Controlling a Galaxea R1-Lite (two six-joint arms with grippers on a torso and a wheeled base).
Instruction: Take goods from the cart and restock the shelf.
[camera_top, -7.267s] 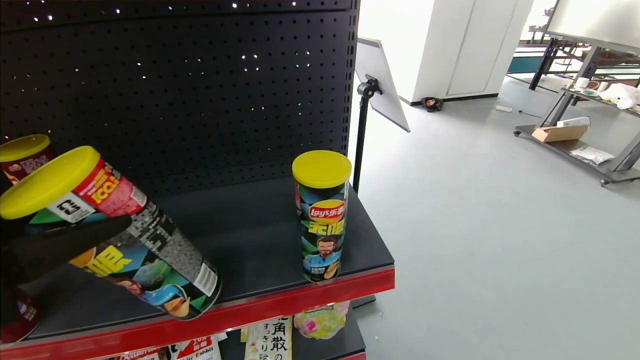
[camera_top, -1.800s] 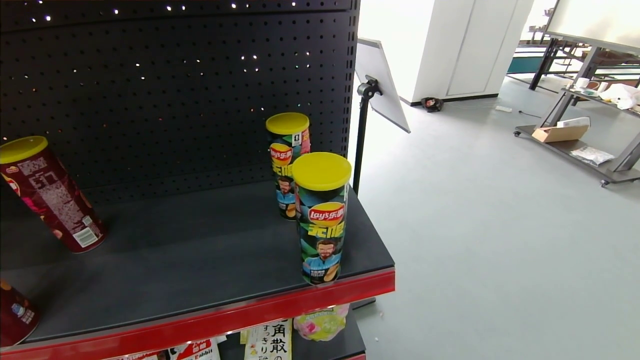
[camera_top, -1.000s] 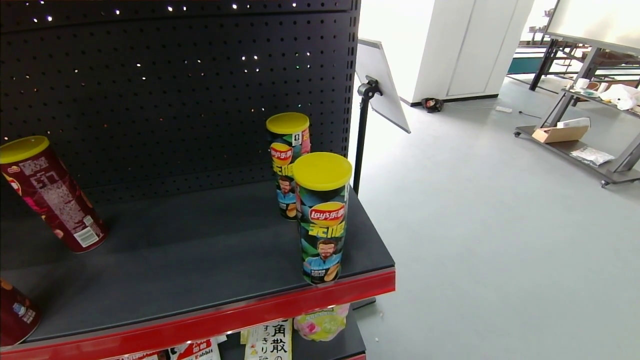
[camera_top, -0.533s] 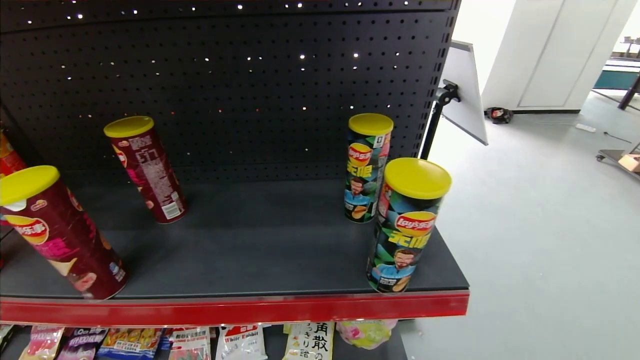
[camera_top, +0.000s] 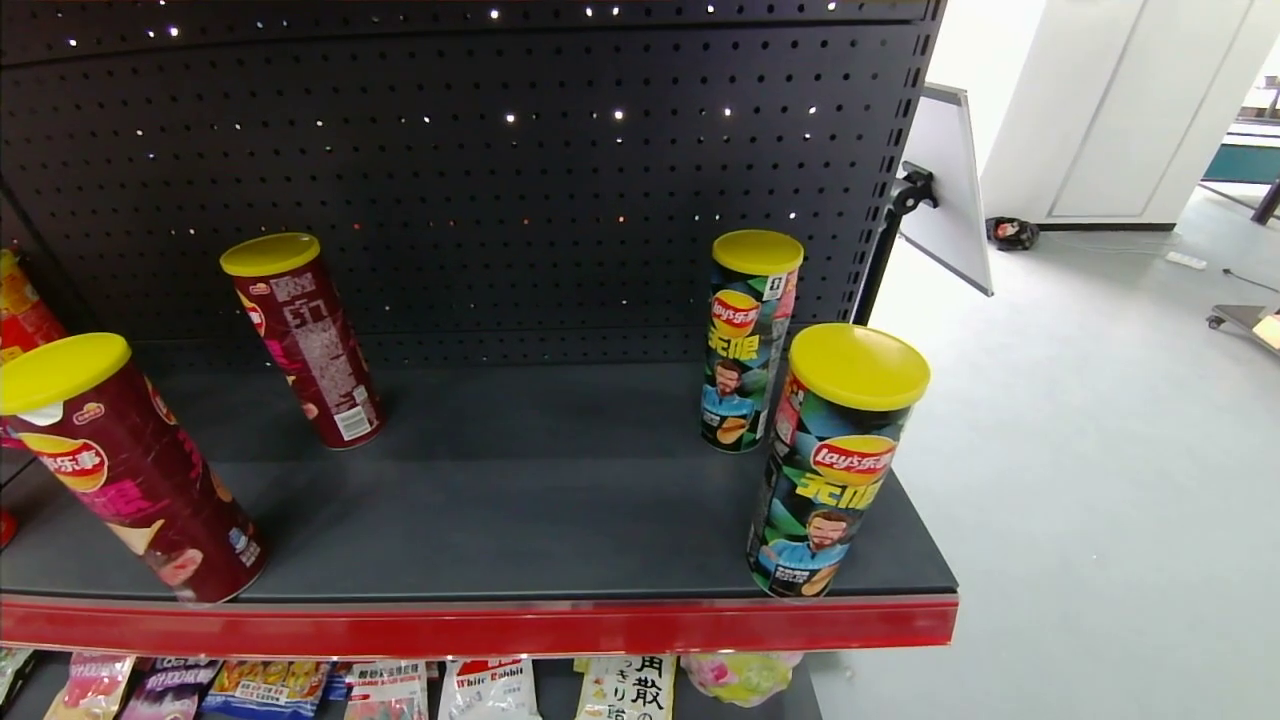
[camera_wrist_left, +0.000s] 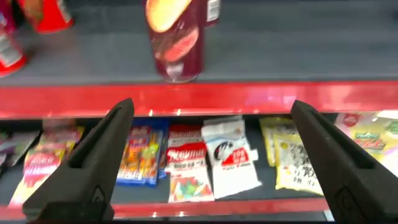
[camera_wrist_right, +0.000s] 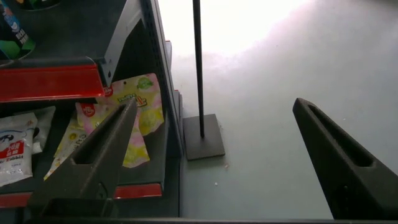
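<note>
Four yellow-lidded cylindrical chip cans are seen standing on the dark shelf board (camera_top: 520, 500) with its red front strip (camera_top: 480, 625). The front green-and-black can (camera_top: 835, 470) is placed at the lip at the board's 3 o'clock end. The rear green-and-black can (camera_top: 748, 345) is set just beside it at 11 o'clock, near the black pegboard (camera_top: 450, 180). Two maroon cans (camera_top: 130, 480) are kept well apart toward 9 o'clock. The left gripper (camera_wrist_left: 211, 106) and the right gripper (camera_wrist_right: 214, 106) are held wide open and empty, level with the snack packets (camera_wrist_left: 205, 155) on the lower tier.
</note>
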